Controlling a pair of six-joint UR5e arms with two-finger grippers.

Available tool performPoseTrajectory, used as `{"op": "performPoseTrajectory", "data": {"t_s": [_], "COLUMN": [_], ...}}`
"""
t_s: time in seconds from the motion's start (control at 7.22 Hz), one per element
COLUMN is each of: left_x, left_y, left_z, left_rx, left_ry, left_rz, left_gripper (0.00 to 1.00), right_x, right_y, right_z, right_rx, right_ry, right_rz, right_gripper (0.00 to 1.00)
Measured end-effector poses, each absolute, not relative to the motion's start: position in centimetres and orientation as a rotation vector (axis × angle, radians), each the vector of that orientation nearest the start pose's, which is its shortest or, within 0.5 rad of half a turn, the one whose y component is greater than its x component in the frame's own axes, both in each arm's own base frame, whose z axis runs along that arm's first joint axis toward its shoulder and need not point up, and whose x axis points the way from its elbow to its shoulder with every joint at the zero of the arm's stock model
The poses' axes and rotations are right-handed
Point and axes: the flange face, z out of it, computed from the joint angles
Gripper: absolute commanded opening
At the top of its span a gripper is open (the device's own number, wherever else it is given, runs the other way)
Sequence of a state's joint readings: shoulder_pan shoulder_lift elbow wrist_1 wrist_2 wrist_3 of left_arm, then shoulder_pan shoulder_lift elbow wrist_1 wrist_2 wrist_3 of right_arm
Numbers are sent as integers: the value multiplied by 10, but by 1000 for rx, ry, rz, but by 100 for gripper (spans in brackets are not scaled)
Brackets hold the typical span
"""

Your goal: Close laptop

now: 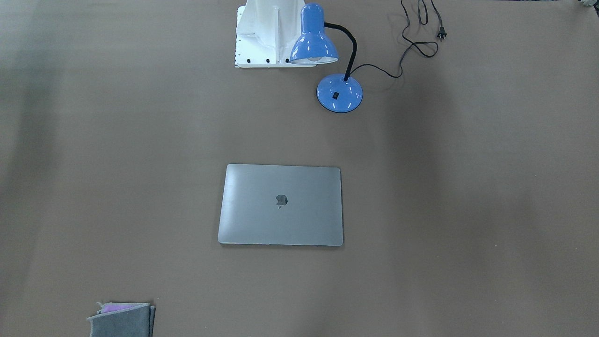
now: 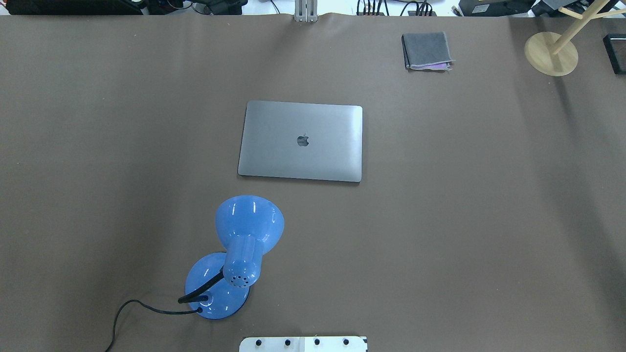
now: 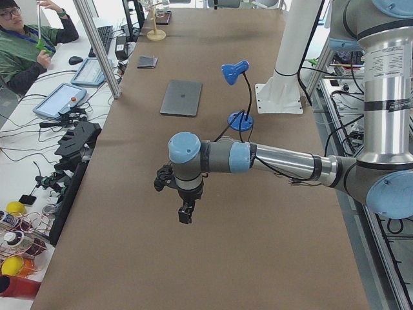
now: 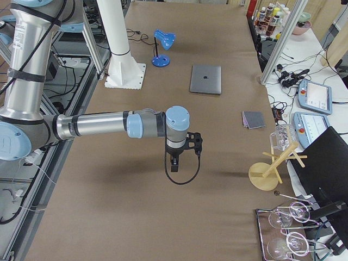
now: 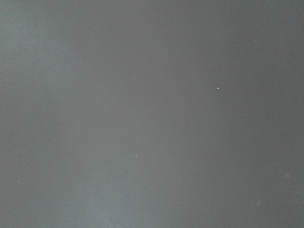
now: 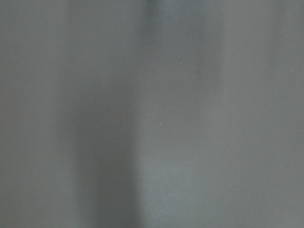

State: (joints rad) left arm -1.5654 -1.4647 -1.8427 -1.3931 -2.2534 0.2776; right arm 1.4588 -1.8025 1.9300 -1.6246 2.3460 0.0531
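Blue lamp (image 2: 249, 225) near closed laptop (image 2: 301, 142), lid flat, logo up

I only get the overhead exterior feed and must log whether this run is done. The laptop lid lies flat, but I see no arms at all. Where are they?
Observer: The left gripper hangs above bare table, far along the table from the laptop.
Operator: And the other one?
Observer: The right gripper hangs above bare table towards the opposite end, also well apart from the laptop.
Operator: Open or shut?
Observer: I cannot tell. They show only in the side views, and both wrist views show nothing but plain surface.
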Motion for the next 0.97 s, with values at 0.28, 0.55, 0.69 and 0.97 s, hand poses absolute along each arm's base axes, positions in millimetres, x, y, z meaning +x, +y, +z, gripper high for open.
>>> {"op": "performPoseTrajectory", "data": {"t_s": [0.28,0.55,0.69,0.97], "left_x": [-68,-68,-68,-68], "left_y": [-441,-441,-441,-440], "left_z": [599,600,600,601], "left_rx": [82,80,79,78], "left_ry": [680,681,681,681], "left_rz": [267,267,267,267], "left_gripper": [98,98,98,98], "right_x": [18,18,18,18], "right_y": [-408,-409,-409,-410], "right_z": [583,581,580,578], "right_rx": [22,26,28,31], "right_ry": [-777,-779,-782,-786], "right_rz": [-90,-92,-93,-96], "right_gripper": [100,100,100,100]}}
